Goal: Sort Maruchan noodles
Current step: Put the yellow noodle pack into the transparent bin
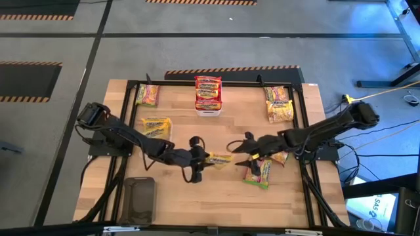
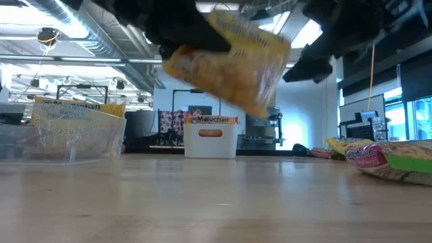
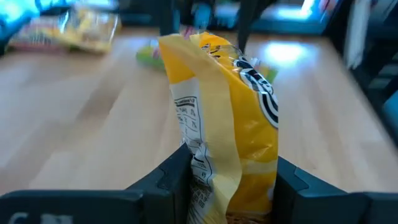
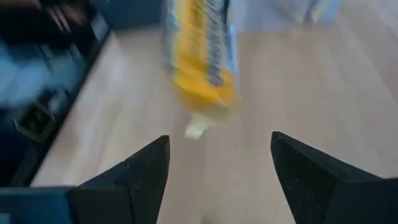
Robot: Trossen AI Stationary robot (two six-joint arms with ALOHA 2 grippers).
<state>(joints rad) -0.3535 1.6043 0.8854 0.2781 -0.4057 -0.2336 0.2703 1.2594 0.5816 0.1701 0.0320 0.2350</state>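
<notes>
- Our left gripper (image 3: 230,180) is clamped on a yellow crinkly plastic noodle packet (image 3: 227,118), one dark finger pressed against each flat side, and holds it on edge.
- In the low view that packet (image 2: 233,57) hangs tilted, clear of the pale wooden tabletop (image 2: 202,196).
- Our right gripper (image 4: 221,168) stands with its jaws wide apart and nothing between them; the held packet (image 4: 202,56) is just ahead of its fingertips, apart from them.
- From above, the two grippers face each other over the middle of the table, with the packet (image 1: 218,159) between them.
- Just on the near side of the right gripper (image 1: 244,157), a green-and-pink-banded packet (image 1: 258,172) lies flat on the wood.
- Beyond both jaws, at the far edge, a small white bin (image 1: 208,98) holds red-banded packets.
- Farther out lie more yellow packets: two on the left arm's side (image 1: 156,126), one in the far right corner (image 1: 279,103) beside a pink one.
</notes>
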